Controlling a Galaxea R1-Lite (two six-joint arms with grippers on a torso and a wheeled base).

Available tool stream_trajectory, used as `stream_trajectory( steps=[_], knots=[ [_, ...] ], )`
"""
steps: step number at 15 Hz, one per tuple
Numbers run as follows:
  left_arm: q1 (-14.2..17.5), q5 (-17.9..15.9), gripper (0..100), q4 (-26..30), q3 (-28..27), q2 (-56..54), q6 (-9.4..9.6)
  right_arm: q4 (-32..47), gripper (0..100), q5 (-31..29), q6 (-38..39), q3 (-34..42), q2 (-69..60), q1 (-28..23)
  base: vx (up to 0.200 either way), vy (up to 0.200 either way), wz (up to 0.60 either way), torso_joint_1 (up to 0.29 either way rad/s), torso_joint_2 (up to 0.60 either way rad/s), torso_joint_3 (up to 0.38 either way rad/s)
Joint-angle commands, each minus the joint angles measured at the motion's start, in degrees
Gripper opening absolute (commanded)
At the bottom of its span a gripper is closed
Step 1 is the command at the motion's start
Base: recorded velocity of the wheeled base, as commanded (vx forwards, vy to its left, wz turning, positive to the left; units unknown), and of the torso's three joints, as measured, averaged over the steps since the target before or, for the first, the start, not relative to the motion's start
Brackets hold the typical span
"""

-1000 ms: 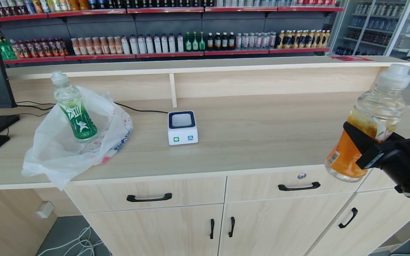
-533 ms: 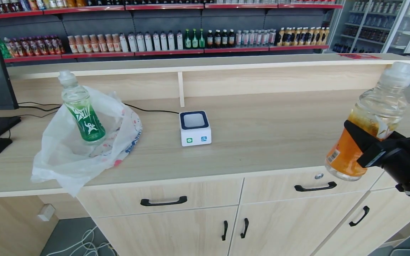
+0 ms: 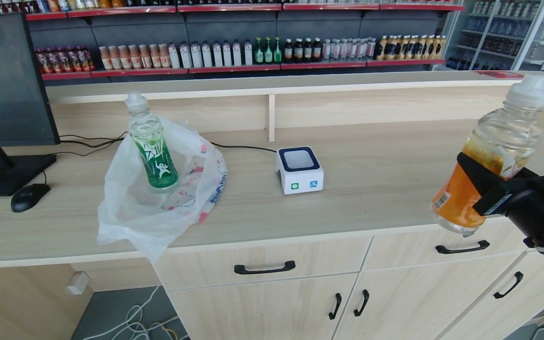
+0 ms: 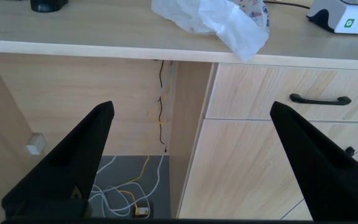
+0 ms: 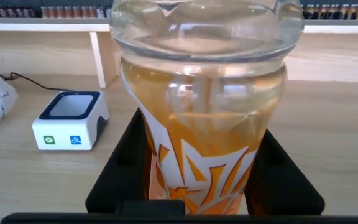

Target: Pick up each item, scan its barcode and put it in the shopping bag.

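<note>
An orange drink bottle (image 3: 489, 156) hangs tilted over the counter's right front edge, with my right gripper (image 3: 494, 189) shut around its label. In the right wrist view the bottle (image 5: 207, 124) stands between the black fingers (image 5: 120, 174). The white barcode scanner (image 3: 299, 170) sits mid-counter, to the left of the bottle, also visible as scanner (image 5: 70, 119). A green bottle (image 3: 151, 144) stands upright inside the white shopping bag (image 3: 130, 212). My left gripper (image 4: 191, 162) is open, low in front of the cabinets, below the bag (image 4: 213, 18).
A monitor (image 3: 7, 80) and a mouse (image 3: 29, 197) occupy the counter's left end. A black cable (image 3: 243, 147) runs from the scanner behind the bag. A raised back ledge (image 3: 300, 87) borders the counter (image 3: 385, 174). Drawers with handles (image 3: 264, 269) lie below.
The head camera has swung left, so the counter scene sits farther right in the picture. The orange bottle stays in my right gripper and is now closer to the scanner.
</note>
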Motion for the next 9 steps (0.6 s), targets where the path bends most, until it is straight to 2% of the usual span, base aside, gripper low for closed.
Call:
stream_trajectory(
  steps=[1, 7, 9],
  knots=[
    [0.04, 0.02, 100, -0.04, 0.00, -0.02, -0.01, -0.06, 0, -0.02, -0.02, -0.65, 0.89, 0.03, 0.000, 0.200, 0.00, 0.007, 0.00, 0.002],
    [0.04, 0.02, 100, -0.04, 0.00, -0.02, 0.07, -0.06, 0, -0.02, -0.02, -0.12, -1.05, 0.29, 0.000, 0.200, 0.00, 0.004, 0.00, 0.000],
    [0.04, 0.02, 100, -0.04, 0.00, -0.02, 0.25, -0.06, 0, -0.02, 0.07, 1.73, -2.54, 0.38, 0.000, 0.000, 0.00, 0.000, 0.00, 0.000]
  ],
)
